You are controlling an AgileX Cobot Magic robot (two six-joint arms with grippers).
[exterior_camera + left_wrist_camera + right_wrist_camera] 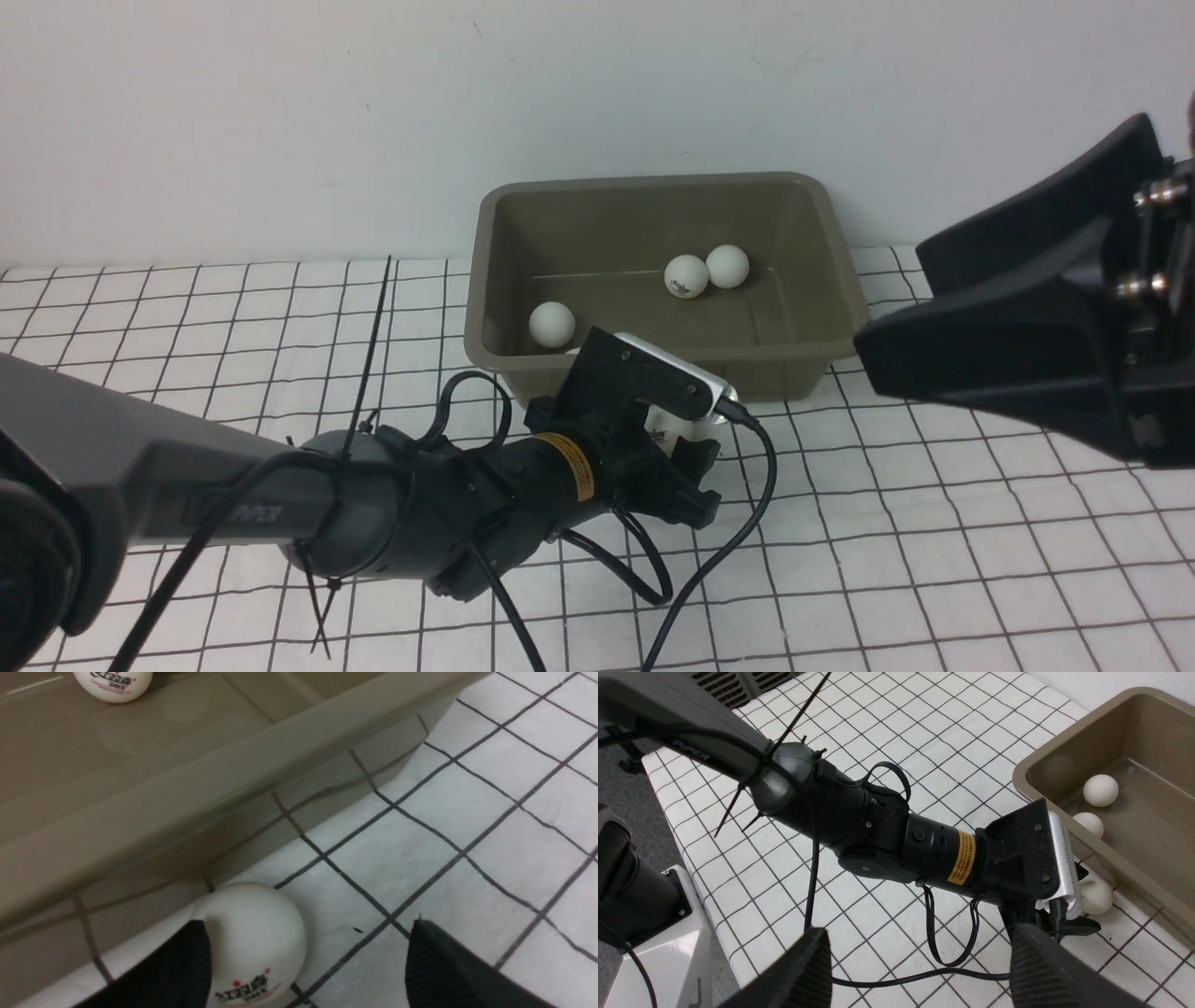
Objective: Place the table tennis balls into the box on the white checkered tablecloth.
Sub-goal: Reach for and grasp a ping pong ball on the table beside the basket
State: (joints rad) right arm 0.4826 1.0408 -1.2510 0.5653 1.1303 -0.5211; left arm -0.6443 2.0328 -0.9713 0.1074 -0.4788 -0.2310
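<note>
Sitting open side up at the back of the white checkered tablecloth [934,560], the olive-brown box [607,224] runs its long axis left to right along the wall [280,121]. Four matte white table tennis balls [686,276] show inside. Another ball [261,938], its dark-and-red logo showing, rests on the cloth just beside the box's near wall, between the left jaws, which stand wide open, close to one. The right jaws hang open too, empty.
</note>
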